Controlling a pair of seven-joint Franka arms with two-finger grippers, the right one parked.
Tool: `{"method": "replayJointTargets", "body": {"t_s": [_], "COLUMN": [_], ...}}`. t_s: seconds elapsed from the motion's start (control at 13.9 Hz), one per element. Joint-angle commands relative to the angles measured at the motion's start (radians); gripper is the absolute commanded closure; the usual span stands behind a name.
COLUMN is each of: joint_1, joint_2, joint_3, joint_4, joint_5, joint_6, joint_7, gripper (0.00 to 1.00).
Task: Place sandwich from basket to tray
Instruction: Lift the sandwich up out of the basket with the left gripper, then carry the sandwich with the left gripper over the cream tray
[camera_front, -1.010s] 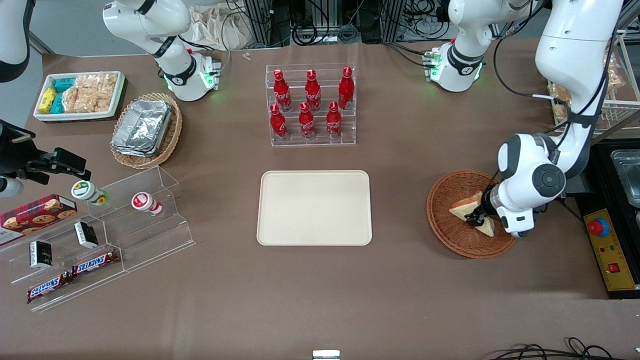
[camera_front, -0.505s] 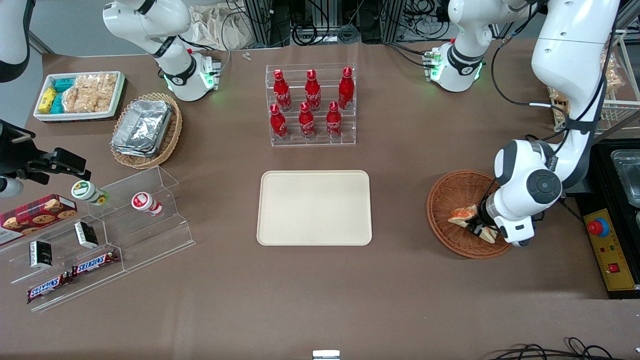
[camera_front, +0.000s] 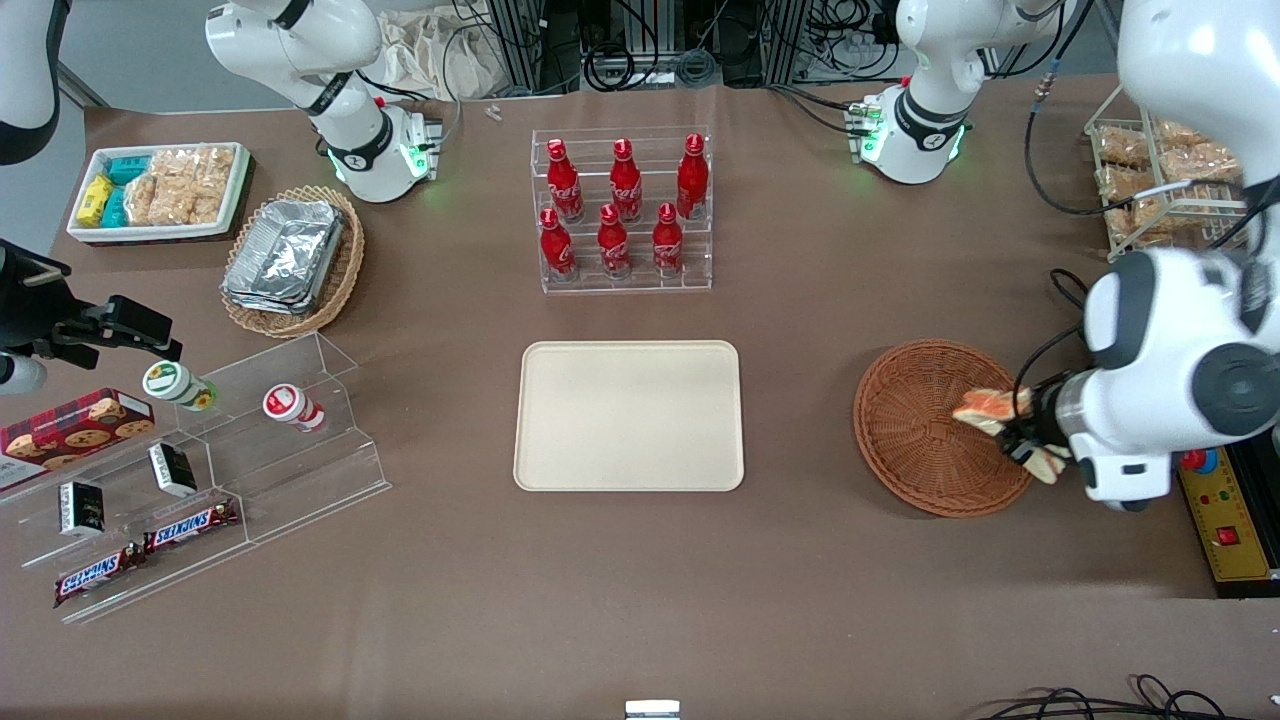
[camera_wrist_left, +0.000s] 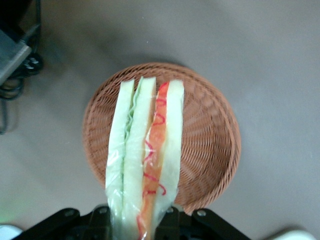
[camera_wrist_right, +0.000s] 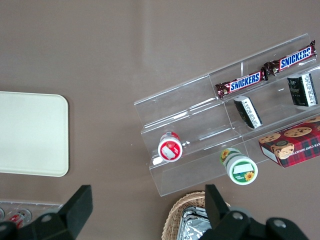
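My left gripper (camera_front: 1022, 436) is shut on the sandwich (camera_front: 988, 406), a pale bread wedge with orange-red and green filling, and holds it lifted above the reddish-brown wicker basket (camera_front: 915, 430), over the rim toward the working arm's end. In the left wrist view the sandwich (camera_wrist_left: 145, 155) hangs from the gripper (camera_wrist_left: 137, 225) with the empty basket (camera_wrist_left: 210, 135) well below it. The cream-beige tray (camera_front: 629, 415) lies flat and bare at the table's middle, beside the basket toward the parked arm's end; its corner also shows in the right wrist view (camera_wrist_right: 32, 132).
A clear rack of red bottles (camera_front: 622, 210) stands farther from the front camera than the tray. A control box with a red button (camera_front: 1215, 495) and a wire rack of snack bags (camera_front: 1160, 180) lie at the working arm's end. Clear shelves of snacks (camera_front: 190, 470) sit at the parked arm's end.
The left gripper has lifted the sandwich up out of the basket and moved toward the working arm's end; the basket is now empty.
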Motion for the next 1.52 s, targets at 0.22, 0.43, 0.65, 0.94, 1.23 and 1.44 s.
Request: {"method": "replayJointTargets", "body": {"t_s": [0.22,0.43,0.65,0.94,1.23,1.44], "joint_1": [-0.004,-0.094,-0.237,-0.379,-0.424,-0.452], "joint_2": [-0.009,0.028,0.097,0.252,0.373,0.427], "joint_3": [-0.158,-0.219,-0.216,-0.216,-0.216,-0.216], "joint_4": [0.242,0.237,0.195,0.191,0.164,0.115], "joint_5": [-0.067,-0.056,-0.052,0.063,0.158,0.229], "joint_6": [-0.171,-0.126,0.011,0.166,0.311,0.359], "joint_7": [0.176,0.173,0.086,-0.053,-0.048,-0.041], "gripper": [1.0,1.0,1.0,1.0,1.0,1.0]}}
